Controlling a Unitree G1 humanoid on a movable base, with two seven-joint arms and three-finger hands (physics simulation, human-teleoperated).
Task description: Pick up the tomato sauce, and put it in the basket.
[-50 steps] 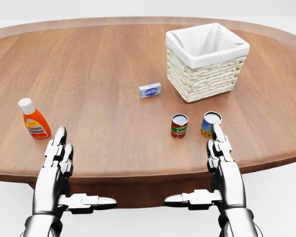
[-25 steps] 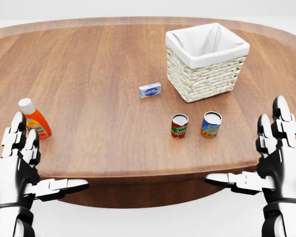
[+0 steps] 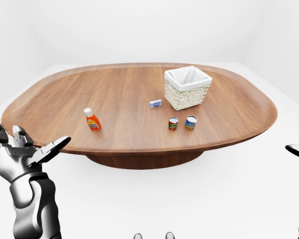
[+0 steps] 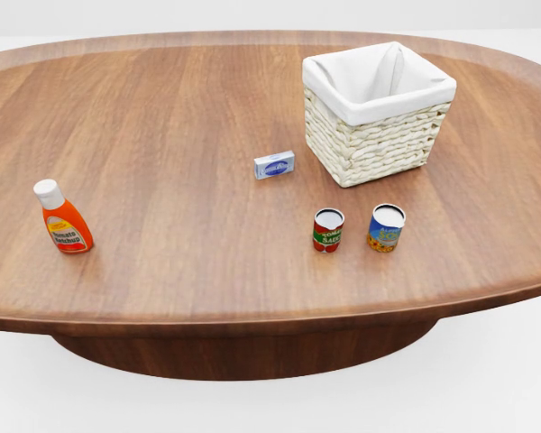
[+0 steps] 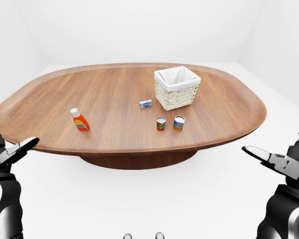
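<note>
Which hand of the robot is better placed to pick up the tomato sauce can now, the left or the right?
Probably the right hand. The tomato sauce can stands on the table's right half, below the basket in the head view. The left hand is open off the far left edge, nearer the ketchup bottle.

My left hand (image 3: 21,152) is polished chrome over black — segmented silver finger links with dark joints, and a thick ribbed silver forearm banded in black at the wrist. My right hand (image 5: 284,164) matches it — the same glossy silver plates, a black-tipped pointed digit, a dark rounded forearm shell below.
</note>
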